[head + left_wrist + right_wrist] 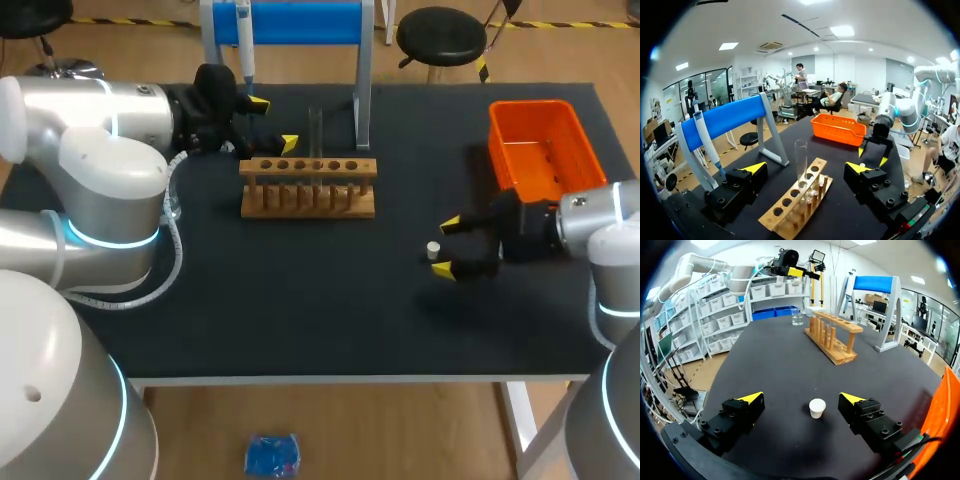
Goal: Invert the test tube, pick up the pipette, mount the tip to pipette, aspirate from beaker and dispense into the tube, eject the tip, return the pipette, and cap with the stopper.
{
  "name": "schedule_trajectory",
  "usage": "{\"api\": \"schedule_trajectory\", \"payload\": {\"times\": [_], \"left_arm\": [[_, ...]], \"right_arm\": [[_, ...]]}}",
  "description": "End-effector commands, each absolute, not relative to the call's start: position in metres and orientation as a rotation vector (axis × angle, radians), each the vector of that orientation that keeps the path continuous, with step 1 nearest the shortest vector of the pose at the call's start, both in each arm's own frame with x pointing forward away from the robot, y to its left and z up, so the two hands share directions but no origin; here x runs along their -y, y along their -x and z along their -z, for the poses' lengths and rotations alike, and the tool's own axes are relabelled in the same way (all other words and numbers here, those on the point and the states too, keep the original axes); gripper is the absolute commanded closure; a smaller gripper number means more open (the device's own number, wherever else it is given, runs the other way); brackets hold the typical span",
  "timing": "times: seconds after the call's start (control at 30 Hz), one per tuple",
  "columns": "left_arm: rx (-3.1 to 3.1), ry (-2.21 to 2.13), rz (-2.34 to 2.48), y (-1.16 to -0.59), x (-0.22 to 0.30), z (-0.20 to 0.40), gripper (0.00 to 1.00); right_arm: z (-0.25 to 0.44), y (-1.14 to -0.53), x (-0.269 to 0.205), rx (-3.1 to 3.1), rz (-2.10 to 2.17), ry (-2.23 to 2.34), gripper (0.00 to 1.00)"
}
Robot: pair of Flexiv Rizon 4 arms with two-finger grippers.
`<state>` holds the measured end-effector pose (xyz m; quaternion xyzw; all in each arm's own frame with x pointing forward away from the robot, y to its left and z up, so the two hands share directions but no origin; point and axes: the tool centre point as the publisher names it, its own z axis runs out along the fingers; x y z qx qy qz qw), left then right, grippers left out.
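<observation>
A clear test tube (316,128) (801,159) stands upright in the wooden rack (308,187) (795,200) (833,335). My left gripper (273,123) (806,169) hovers open just behind the rack, with the tube ahead between its fingers and untouched. The pipette (243,40) (707,145) hangs on the blue stand (300,22) (725,120). A small white stopper (434,249) (817,407) sits on the mat between the open fingers of my right gripper (447,247) (802,398), touching neither. The glass beaker (797,316) stands beyond the rack's far end.
An orange bin (545,145) (837,129) (940,420) sits at the back right, close beside my right arm. The black mat (300,300) covers the table. The stand's legs (362,110) rise just behind the rack.
</observation>
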<state>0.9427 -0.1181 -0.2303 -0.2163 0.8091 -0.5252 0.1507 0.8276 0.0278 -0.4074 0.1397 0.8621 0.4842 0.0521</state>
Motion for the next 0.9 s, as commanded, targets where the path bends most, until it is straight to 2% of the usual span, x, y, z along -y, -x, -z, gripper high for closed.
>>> {"api": "schedule_trajectory", "payload": {"times": [0.03,0.23,0.33,0.43,0.5,0.57,0.9], "left_arm": [[-2.315,0.619,1.515,-0.942,0.118,0.232,0.0],[-2.315,0.619,1.515,-0.942,0.118,0.232,0.0],[-2.315,0.619,1.515,-0.942,0.118,0.232,0.0],[-2.315,0.619,1.515,-0.942,0.118,0.232,0.0],[-2.315,0.619,1.515,-0.942,0.118,0.232,0.0],[-2.315,0.619,1.515,-0.942,0.118,0.232,0.0],[-2.315,0.619,1.515,-0.942,0.118,0.232,0.0]], "right_arm": [[0.413,-0.831,-0.031,-2.621,-1.472,-0.425,0.0],[0.417,-0.835,-0.032,-2.621,-1.468,-0.431,0.04],[0.418,-0.837,-0.033,-2.62,-1.466,-0.436,0.15],[0.42,-0.838,-0.033,-2.621,-1.465,-0.441,0.1],[0.421,-0.839,-0.034,-2.622,-1.464,-0.443,0.12],[0.423,-0.839,-0.034,-2.625,-1.462,-0.443,0.2],[0.428,-0.844,-0.038,-2.628,-1.456,-0.447,0.26]]}}
